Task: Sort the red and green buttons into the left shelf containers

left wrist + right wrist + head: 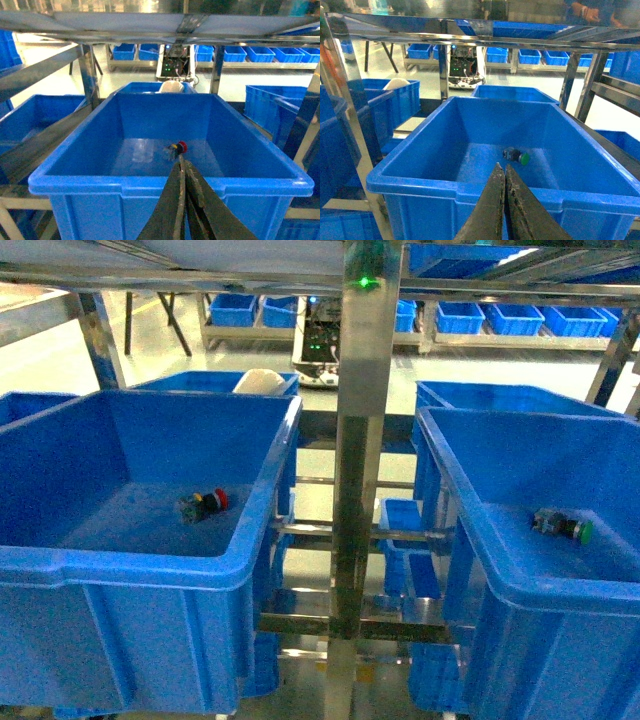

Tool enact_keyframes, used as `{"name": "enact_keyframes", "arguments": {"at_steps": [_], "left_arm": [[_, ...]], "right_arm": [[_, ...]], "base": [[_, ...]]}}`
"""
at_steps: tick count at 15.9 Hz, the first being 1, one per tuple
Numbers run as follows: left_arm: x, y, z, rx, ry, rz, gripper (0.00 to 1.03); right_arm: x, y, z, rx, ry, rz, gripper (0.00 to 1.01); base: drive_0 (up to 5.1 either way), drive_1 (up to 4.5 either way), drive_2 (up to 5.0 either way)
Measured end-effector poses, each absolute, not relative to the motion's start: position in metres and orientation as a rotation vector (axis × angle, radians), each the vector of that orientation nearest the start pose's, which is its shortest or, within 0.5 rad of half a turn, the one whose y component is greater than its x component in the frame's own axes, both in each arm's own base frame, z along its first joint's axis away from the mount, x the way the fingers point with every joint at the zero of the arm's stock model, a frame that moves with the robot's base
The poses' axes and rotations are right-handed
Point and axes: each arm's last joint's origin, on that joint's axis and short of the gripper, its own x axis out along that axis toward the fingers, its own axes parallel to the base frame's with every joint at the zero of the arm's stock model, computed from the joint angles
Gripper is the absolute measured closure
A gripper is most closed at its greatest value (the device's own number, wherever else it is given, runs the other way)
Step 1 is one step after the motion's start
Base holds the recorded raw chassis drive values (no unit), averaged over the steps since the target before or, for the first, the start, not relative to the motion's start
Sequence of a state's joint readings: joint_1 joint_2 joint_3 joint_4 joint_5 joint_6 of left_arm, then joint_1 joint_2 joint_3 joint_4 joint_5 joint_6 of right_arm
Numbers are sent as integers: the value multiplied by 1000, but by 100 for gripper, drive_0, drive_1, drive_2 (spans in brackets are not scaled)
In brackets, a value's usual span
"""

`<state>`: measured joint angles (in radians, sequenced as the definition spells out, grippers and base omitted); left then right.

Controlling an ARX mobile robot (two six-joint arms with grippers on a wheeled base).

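Note:
Two large deep blue containers stand side by side on the metal shelf. A red button point(207, 504) lies on its side on the floor of the left container point(120, 568). The right container point(470, 502) holds a green button point(563, 527), also on its side. Neither gripper shows in the head view. In the left wrist view my left gripper point(183, 159) is shut and empty, just outside the near rim point(125, 184), with the red button point(178, 148) beyond its tips. My right gripper point(502, 165) is likewise shut and empty before its container's rim point(430, 184), short of the green button point(517, 156).
A steel upright post point(362, 440) stands between the two containers, with shelf rails overhead. More blue bins sit behind; one holds a white object point(262, 382). A smaller blue bin point(405, 550) sits lower down by the post. A machine with green lights point(320, 340) stands across the aisle.

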<state>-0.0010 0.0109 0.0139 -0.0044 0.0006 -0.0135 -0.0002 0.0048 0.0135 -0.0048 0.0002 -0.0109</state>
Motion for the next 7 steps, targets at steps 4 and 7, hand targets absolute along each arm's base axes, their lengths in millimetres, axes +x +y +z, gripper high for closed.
{"name": "enact_keyframes", "arguments": {"at_steps": [4,7], "left_arm": [[98,0,167,-14,3,-1,101],[98,0,167,-14,1,-1,101]], "right_arm": [[97,0,167,-11,-4,0,99],[97,0,167,-11,-5,0,99]], "base": [[0,0,0],[0,0,0]]}}
